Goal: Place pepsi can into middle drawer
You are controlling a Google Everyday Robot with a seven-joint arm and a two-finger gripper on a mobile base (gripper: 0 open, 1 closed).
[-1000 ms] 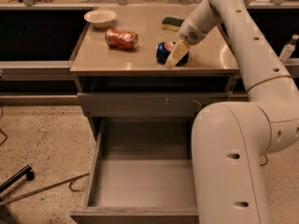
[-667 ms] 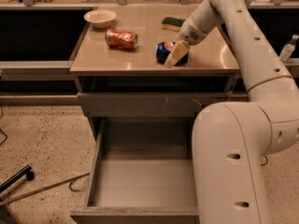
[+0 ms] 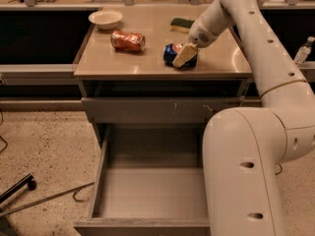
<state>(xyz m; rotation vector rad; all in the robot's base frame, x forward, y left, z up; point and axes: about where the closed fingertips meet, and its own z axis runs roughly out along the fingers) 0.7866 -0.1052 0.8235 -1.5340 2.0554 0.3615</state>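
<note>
- The gripper is set down against the pepsi can on the counter, near the front edge, right of centre.
- Whether the can is gripped or merely touched cannot be told.
- The can is laid on its side, its long axis running roughly left to right along the counter's front edge.
- An orange can is seen to the left, well apart; a bowl and a sponge are set farther back.
- The drawer is pulled open below.
- Against the earlier frames, the gripper's fingers have drawn closer together.
</note>
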